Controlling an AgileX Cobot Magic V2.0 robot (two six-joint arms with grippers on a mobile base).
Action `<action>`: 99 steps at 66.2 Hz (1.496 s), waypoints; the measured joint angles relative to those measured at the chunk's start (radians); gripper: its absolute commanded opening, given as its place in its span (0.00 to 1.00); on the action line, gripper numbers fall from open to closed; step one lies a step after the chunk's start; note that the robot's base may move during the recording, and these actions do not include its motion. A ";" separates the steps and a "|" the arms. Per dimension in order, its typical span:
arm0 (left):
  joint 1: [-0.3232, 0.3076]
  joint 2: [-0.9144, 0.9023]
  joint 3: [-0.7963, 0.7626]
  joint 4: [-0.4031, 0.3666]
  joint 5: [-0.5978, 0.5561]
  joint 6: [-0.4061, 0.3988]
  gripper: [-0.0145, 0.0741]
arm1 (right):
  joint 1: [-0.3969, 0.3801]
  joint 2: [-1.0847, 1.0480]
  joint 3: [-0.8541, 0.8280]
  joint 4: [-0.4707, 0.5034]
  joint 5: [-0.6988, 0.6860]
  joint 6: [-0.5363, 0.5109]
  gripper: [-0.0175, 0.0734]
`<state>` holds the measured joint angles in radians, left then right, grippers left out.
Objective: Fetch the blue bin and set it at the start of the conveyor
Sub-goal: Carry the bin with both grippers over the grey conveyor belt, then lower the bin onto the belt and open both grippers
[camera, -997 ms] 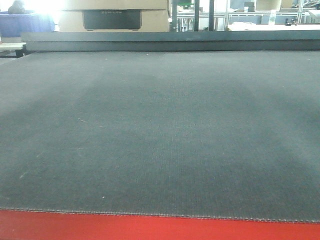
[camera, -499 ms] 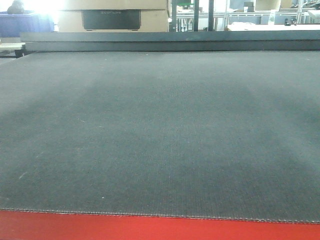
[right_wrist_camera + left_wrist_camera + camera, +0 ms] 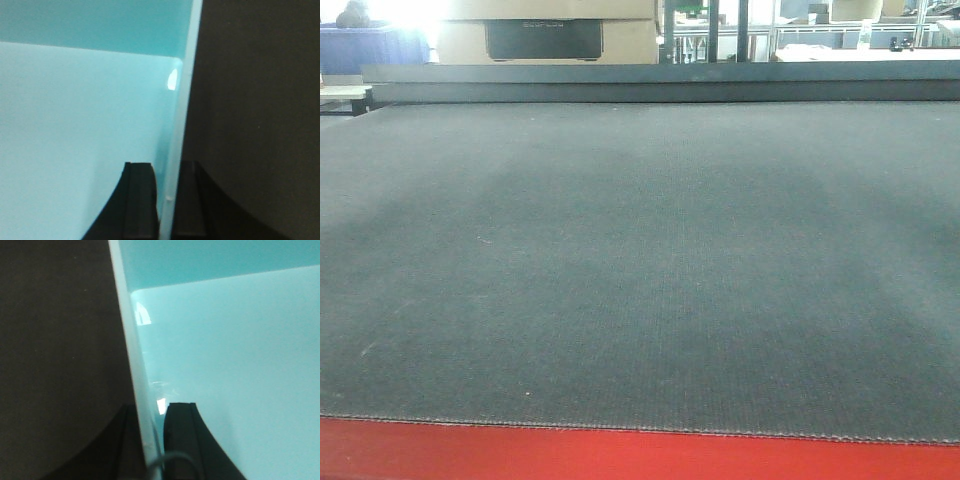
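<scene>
The conveyor start fills the front view: a wide dark grey textured belt with a red front edge. The blue bin and both grippers are out of that view. In the left wrist view, my left gripper is shut on the left wall of the blue bin, with one finger inside the tub and one outside. In the right wrist view, my right gripper is shut on the bin's right wall in the same way. A dark surface lies beside the bin in both wrist views.
A raised dark rail crosses the far end of the belt. Behind it stand a cardboard box with a dark panel, dark blue crates at the far left and metal shelving at the back right.
</scene>
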<state>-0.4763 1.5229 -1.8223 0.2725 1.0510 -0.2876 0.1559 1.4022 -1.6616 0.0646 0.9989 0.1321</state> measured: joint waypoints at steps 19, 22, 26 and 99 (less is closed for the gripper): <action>0.000 0.000 0.000 0.031 -0.032 0.000 0.04 | 0.000 0.000 0.000 0.000 -0.044 0.000 0.02; 0.000 0.000 0.000 0.033 -0.034 0.000 0.04 | 0.000 0.000 0.000 0.000 -0.046 0.000 0.02; 0.000 0.000 0.000 0.035 -0.036 0.000 0.04 | 0.000 0.000 0.000 0.000 -0.046 0.000 0.02; 0.055 0.115 0.591 0.017 -0.533 -0.116 0.06 | 0.000 0.260 0.354 0.005 -0.221 -0.003 0.36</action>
<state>-0.4217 1.6381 -1.2309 0.2893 0.5182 -0.4039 0.1559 1.6624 -1.3080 0.0691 0.7775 0.1289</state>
